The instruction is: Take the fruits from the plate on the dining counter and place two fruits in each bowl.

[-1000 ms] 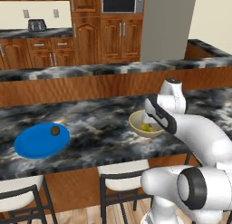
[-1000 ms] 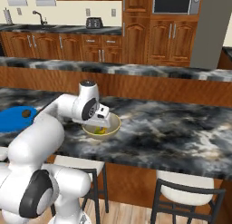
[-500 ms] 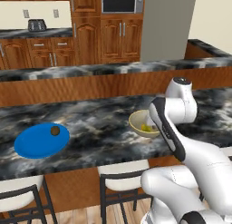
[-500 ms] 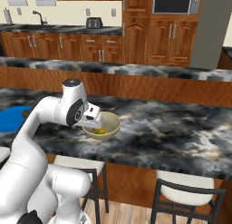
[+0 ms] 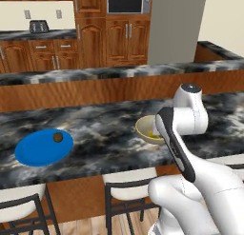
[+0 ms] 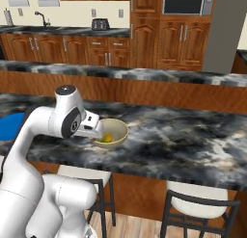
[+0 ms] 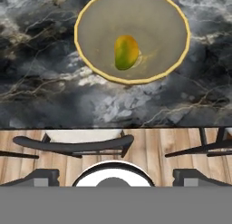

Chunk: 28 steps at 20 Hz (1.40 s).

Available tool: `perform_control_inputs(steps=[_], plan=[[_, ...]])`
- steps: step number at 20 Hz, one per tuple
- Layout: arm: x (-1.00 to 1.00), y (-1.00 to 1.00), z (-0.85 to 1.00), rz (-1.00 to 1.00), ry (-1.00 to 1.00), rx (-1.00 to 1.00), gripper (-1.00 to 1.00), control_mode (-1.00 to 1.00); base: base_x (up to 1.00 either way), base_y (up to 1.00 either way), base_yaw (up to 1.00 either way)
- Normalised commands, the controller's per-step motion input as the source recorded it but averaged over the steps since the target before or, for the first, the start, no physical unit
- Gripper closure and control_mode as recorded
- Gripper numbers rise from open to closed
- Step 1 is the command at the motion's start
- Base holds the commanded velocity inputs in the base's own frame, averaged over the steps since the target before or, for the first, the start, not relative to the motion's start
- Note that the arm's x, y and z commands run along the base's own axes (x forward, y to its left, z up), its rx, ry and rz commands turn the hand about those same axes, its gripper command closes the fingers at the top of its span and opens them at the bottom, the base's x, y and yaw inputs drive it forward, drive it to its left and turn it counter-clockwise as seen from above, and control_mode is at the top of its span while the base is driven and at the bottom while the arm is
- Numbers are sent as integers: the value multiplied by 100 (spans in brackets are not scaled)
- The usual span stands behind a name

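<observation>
Arm has swung back from bowl (image 7: 131,37), fruit (image 7: 126,51) inside; gripper state unclear. Next: fetch brown ball (image 5: 57,137) from plate (image 5: 33,151).

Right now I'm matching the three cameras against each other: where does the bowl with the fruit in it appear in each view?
Left base view: the bowl sits right of centre on the dining counter, partly behind the arm.
Right base view: the bowl is left of centre, beside the arm's wrist.
Hand view: the bowl is at the top, seen from above.
Shared landmark: the orange-green fruit inside it.
</observation>
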Motion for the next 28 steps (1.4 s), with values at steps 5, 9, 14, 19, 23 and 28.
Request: perform_control_inputs(steps=[5,9,14,19,23,28], plan=[[0,0,0,0,0,0,-100,100,-37,8,-2],[0,0,0,0,0,0,-100,100,-74,80,-2],[0,0,0,0,0,0,-100,100,-25,100,0],[0,0,0,0,0,0,-100,100,14,94,0],[0,0,0,0,0,0,-100,100,51,30,0],[0,0,0,0,0,0,-100,100,48,28,0]])
